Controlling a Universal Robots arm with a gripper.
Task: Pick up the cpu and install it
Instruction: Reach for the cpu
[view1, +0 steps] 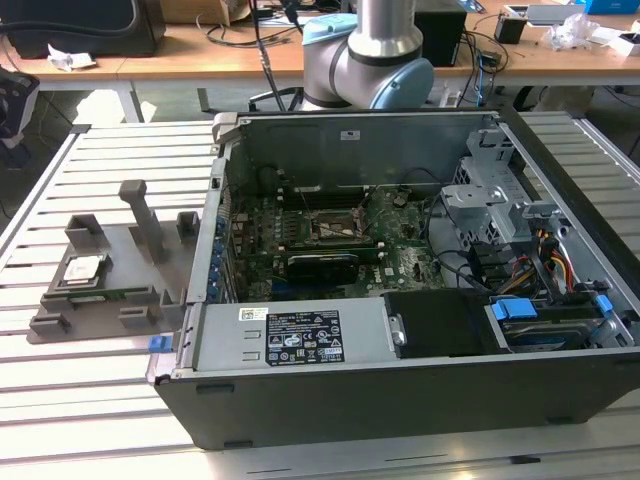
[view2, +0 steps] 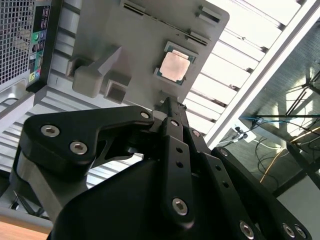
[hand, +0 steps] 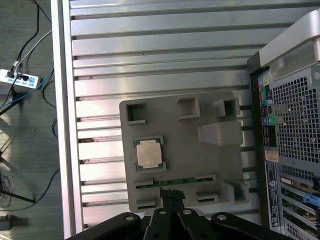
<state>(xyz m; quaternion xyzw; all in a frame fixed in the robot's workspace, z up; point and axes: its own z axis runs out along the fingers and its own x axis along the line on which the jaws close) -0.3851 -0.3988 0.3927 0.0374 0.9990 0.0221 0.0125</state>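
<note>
1. Exterior view: the cpu (view1: 83, 268) lies flat in a grey holder (view1: 120, 300) on the slatted tabletop (view1: 90, 400), on the exterior view's left of the open computer case (view1: 300, 410).
2. Second wrist view: the end effector (view2: 167, 106) is narrow, fingers together, holding nothing, apart from the cpu.
3. First wrist view: its tips point at the green circuit strip (hand: 175, 181) near the cpu.

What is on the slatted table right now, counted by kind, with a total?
cpu: 1
green circuit strip: 1
grey holder tray: 1
open computer case: 1
Total: 4
</note>
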